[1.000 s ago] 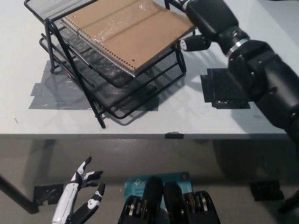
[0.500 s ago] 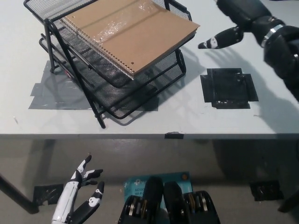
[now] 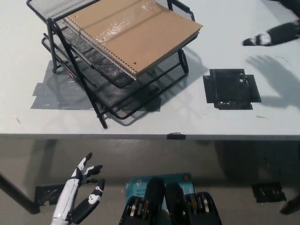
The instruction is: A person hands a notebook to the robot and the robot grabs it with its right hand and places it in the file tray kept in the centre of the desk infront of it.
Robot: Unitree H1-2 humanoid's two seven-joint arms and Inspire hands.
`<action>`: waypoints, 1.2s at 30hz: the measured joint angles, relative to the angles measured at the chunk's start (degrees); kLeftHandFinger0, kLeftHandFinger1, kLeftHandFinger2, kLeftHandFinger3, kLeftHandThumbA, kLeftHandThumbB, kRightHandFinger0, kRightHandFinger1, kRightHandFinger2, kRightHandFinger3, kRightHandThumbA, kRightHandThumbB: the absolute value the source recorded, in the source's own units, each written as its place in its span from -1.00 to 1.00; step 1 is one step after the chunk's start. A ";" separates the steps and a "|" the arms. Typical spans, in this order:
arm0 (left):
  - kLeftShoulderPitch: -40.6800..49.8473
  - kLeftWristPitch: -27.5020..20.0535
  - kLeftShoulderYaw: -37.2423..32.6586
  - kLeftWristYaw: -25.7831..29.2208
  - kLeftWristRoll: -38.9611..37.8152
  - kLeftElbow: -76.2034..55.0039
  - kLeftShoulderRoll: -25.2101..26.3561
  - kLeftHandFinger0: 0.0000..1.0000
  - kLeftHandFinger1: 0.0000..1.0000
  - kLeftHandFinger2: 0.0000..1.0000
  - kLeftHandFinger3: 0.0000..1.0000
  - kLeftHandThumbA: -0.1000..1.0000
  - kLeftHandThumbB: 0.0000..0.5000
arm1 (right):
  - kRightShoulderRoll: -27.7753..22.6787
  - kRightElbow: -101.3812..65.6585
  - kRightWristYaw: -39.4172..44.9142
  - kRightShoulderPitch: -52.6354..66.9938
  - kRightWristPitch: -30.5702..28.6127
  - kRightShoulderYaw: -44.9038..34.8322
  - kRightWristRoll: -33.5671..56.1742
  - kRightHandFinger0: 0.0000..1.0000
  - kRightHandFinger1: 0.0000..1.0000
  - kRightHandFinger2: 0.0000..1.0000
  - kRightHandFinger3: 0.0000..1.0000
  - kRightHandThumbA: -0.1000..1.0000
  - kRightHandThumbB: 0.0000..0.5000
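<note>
From my seat the desk fills the upper part of the head view, pale and flat, with grey tape patches under the rack and a black tape square to the right. The file tray, a black wire-mesh rack of stacked shelves, stands left of centre. The notebook, brown-covered with a spiral edge and a shiny clear patch, lies on the top shelf, one corner jutting past the rim.

I judge the placing done: the notebook rests in the tray with nothing touching it. What remains, as I read it, is only bringing the arm home.

My right hand shows as a few black fingers at the upper right edge, well apart from the tray and holding nothing; they seem spread, though most of the hand is out of view. My left hand hangs below the desk edge at lower left, fingers splayed and empty.

A blue label sits near the bottom; its print is too small to read.
</note>
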 measured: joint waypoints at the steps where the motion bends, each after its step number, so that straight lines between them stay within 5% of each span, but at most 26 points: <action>1: 0.01 0.04 0.00 0.00 0.00 0.02 0.00 0.76 0.77 0.82 1.00 0.59 0.37 | -0.09 -2.13 -0.06 1.84 0.35 -1.32 0.62 1.00 1.00 1.00 1.00 1.00 1.00; 9: -0.07 0.18 0.04 0.01 -0.01 0.18 -0.05 0.88 0.90 1.00 1.00 0.85 0.53 | 3.74 -15.63 -1.09 17.35 0.89 -5.38 3.55 1.00 1.00 1.00 1.00 1.00 0.90; 13: -0.03 0.18 0.17 0.01 -0.19 0.33 -0.09 1.00 1.00 1.00 1.00 0.92 0.54 | 11.73 -23.95 -2.72 29.91 0.46 -5.80 5.72 1.00 1.00 1.00 1.00 1.00 0.77; 15: 0.18 0.18 0.48 0.01 -0.47 0.44 -0.10 1.00 1.00 1.00 1.00 1.00 0.60 | 20.66 -26.91 -4.21 41.03 -0.79 -5.95 7.50 1.00 1.00 1.00 1.00 1.00 0.83; 16: 0.18 0.18 0.48 0.01 -0.47 0.44 -0.10 1.00 1.00 1.00 1.00 1.00 0.63 | 20.66 -26.91 -4.21 41.03 -0.79 -5.95 7.50 1.00 1.00 1.00 1.00 1.00 0.76; 18: 0.68 0.18 0.81 0.01 -1.03 0.53 -0.09 1.00 1.00 1.00 1.00 1.00 0.54 | 28.38 -26.19 -5.86 49.18 -3.16 -6.61 9.01 1.00 1.00 1.00 1.00 1.00 0.42; 21: 0.83 0.04 0.81 0.01 -1.53 0.78 -0.09 1.00 1.00 1.00 1.00 1.00 0.56 | 32.98 -24.38 -7.07 53.48 -5.00 -8.20 10.30 1.00 1.00 1.00 1.00 1.00 0.41; 23: 0.89 -0.53 0.77 0.01 -2.32 1.65 -0.10 1.00 1.00 1.00 1.00 1.00 0.75 | 37.49 -20.32 -8.05 57.33 -7.44 -11.06 12.65 1.00 1.00 1.00 1.00 1.00 0.23; 28: 1.89 -1.48 0.40 0.02 -3.92 2.31 -0.10 1.00 1.00 1.00 1.00 1.00 0.69 | 41.06 -14.36 -8.97 60.85 -11.10 -14.22 14.99 1.00 1.00 1.00 1.00 1.00 -0.28; 36: 3.14 -2.46 -2.30 0.09 -5.83 2.85 -0.16 1.00 1.00 1.00 1.00 1.00 0.68 | 40.77 -9.55 -8.79 61.81 -14.39 -15.35 15.15 1.00 1.00 1.00 1.00 1.00 -0.02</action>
